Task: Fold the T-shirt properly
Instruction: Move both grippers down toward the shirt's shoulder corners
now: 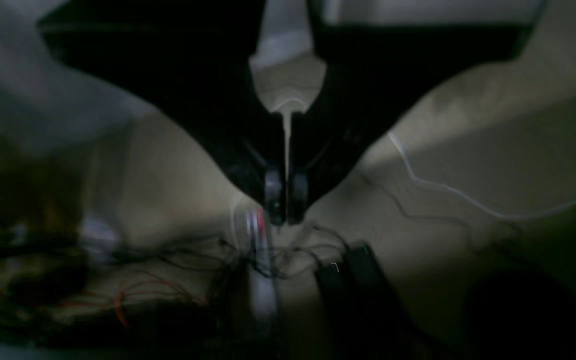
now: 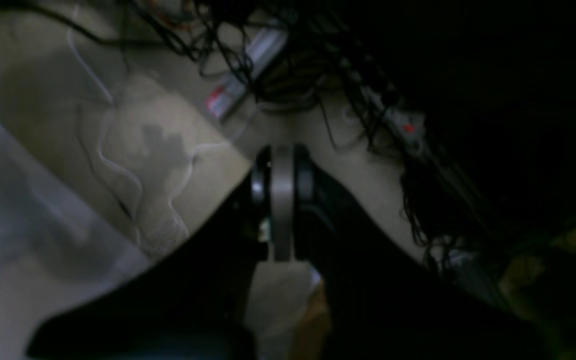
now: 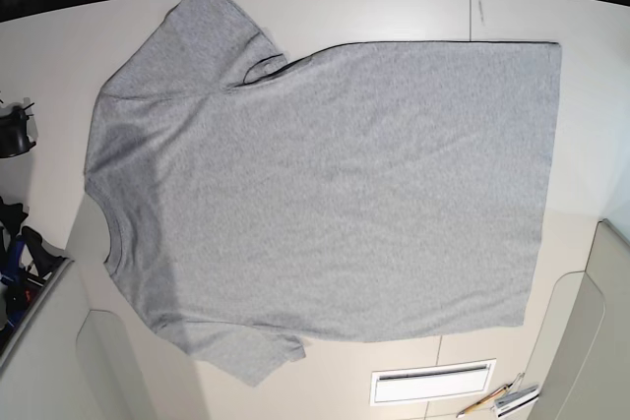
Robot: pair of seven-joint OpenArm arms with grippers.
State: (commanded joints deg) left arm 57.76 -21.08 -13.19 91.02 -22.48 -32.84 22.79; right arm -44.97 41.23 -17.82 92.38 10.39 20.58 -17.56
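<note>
While the T-shirt [image 3: 325, 199] lies flat, no end effector touches it.

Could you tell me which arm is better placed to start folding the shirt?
Neither clearly: left gripper and right gripper both hang over floor cables, off the table. The shirt's collar and sleeves lie on the right arm's side, so probably right.

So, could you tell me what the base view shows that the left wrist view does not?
Only the base view shows the T-shirt spread flat on the white table, collar to the view's left, hem to its right, plain side up, with neither arm in frame. Only the left wrist view, dark and blurred, shows the left gripper with jaws nearly together, above a floor with tangled cables. Nothing can be clearly matched between the two views.
</note>
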